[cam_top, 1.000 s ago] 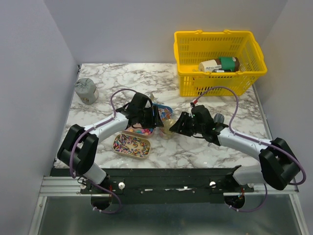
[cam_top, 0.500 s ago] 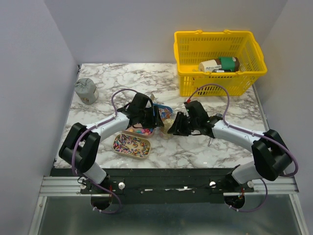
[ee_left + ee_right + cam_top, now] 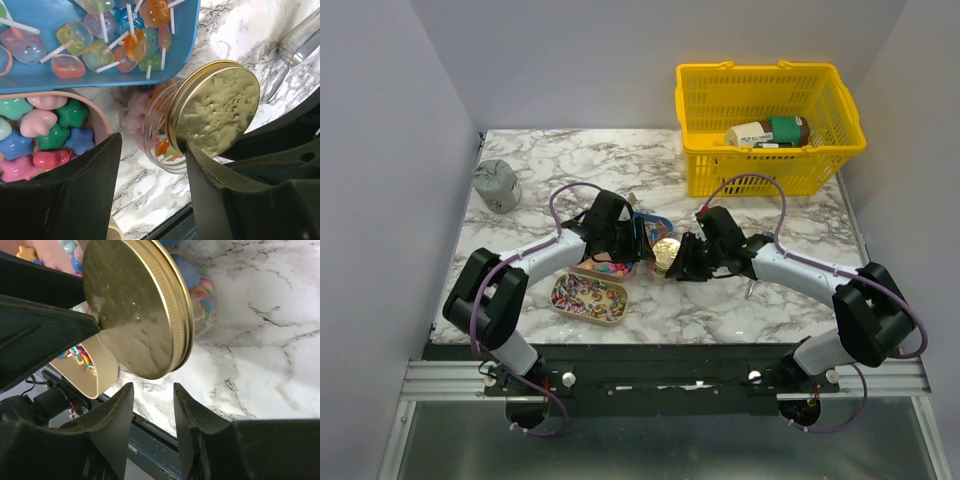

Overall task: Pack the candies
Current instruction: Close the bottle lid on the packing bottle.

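A small glass jar (image 3: 157,135) with candies inside stands on the marble between both grippers, and a gold lid (image 3: 217,112) sits on its mouth. The lid also shows in the top view (image 3: 667,252) and the right wrist view (image 3: 135,310). My left gripper (image 3: 152,145) is open around the jar, its right finger (image 3: 225,195) touching the lid's edge. My right gripper (image 3: 153,386) is open and empty, just short of the lid. A pink bowl (image 3: 102,127) holds star candies (image 3: 45,135), a blue tray (image 3: 30,80) holds lollipops, and a beige tray (image 3: 590,297) holds swirl lollipops.
A yellow basket (image 3: 770,120) with packaged goods stands at the back right. A grey pouch (image 3: 496,185) sits at the far left. A silver scoop (image 3: 300,37) lies on the marble beyond the jar. The candy trays crowd the left gripper.
The right arm has shifted a little beside the jar. The gold lid now shows on the jar, and the right gripper's jaws stand clear of it. The left arm has barely moved.
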Available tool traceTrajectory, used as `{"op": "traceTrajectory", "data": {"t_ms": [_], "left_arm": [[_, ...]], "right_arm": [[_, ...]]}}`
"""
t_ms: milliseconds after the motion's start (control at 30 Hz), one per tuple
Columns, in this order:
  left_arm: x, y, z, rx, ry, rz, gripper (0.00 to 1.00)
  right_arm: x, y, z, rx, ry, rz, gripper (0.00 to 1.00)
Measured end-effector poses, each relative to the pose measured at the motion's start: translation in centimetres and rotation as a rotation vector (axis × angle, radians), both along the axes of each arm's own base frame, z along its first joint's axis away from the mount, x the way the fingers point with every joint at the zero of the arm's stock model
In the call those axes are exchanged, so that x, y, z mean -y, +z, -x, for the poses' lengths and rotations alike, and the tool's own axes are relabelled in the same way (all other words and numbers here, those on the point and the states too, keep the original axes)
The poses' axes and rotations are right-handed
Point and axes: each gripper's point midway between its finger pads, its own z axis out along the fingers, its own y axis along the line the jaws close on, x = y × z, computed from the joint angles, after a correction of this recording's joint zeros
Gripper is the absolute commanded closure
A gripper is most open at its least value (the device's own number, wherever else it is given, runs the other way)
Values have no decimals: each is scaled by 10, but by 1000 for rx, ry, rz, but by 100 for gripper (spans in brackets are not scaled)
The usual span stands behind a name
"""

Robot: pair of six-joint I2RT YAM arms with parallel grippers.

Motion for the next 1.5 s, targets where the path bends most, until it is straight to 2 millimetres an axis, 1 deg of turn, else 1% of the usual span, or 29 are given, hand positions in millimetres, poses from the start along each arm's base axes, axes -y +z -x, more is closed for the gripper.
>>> {"op": "traceTrajectory", "data": {"t_ms": [200, 333, 367, 500, 633, 733, 833, 900, 967, 1167, 1500], "left_arm": [[0, -1, 0, 1, -2, -2, 38], [0, -3, 0, -4, -3, -6, 38], [0, -4, 0, -6, -3, -7, 38], [-1, -5, 0, -9, -5, -10, 38], [-1, -5, 0, -8, -6, -11, 38], [-1, -6, 1, -6, -8, -12, 38], [-1, -6, 0, -4, -10, -13, 38], [-1, -6, 0, -4, -10, -13, 38], [-1, -5, 0, -3, -11, -12, 38], [0, -4, 0, 1, -13, -9, 38], [2, -2, 0, 5, -19, 4, 38]], "right_arm": [[3, 12, 1, 16, 12, 10, 48], [9, 28, -3, 51, 1, 43, 38], [11, 32, -6, 61, -6, 53, 36], [18, 43, -20, 114, -39, 110, 34], [15, 52, -46, 176, -52, 163, 37], [10, 48, -64, 200, -47, 209, 42], [11, 34, -72, 194, -35, 257, 44], [14, 24, -71, 178, -27, 290, 45], [16, 20, -70, 171, -19, 303, 47], [17, 19, -70, 175, -11, 308, 51], [14, 13, -66, 177, 8, 281, 49]]}}
